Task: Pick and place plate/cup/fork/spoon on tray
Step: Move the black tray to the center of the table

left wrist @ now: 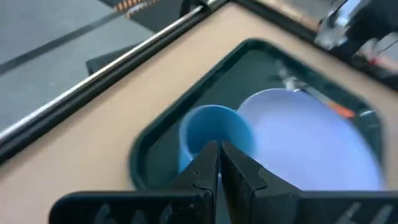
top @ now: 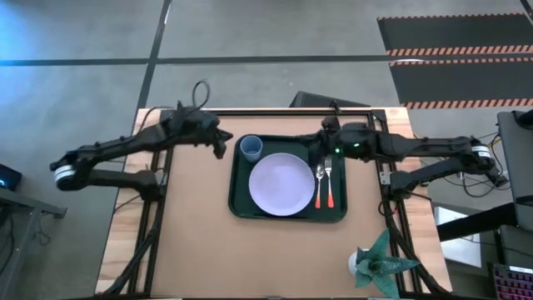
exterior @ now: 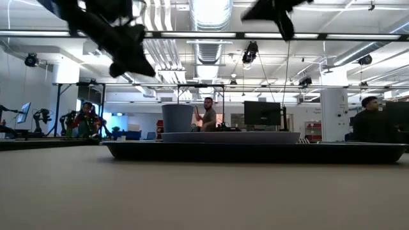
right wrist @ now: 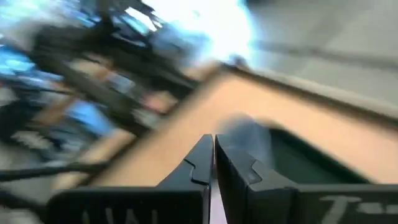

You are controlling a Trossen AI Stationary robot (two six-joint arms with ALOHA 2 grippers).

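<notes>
plate (top: 282,184), cup (top: 251,148), fork (top: 330,179), spoon (top: 319,182) on tray (top: 240,202)

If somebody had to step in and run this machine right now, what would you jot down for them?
Left gripper: jaws shut, empty, raised beside the tray's left edge, close to the cup.
Right gripper: jaws shut, empty, raised over the tray's far right corner.
On the tray: the plate in the middle, the cup at the far left corner, the spoon and the fork side by side to the plate's right.
Done: all four pieces sit on the tray.
Left: nothing to place; just park the arms.
</notes>
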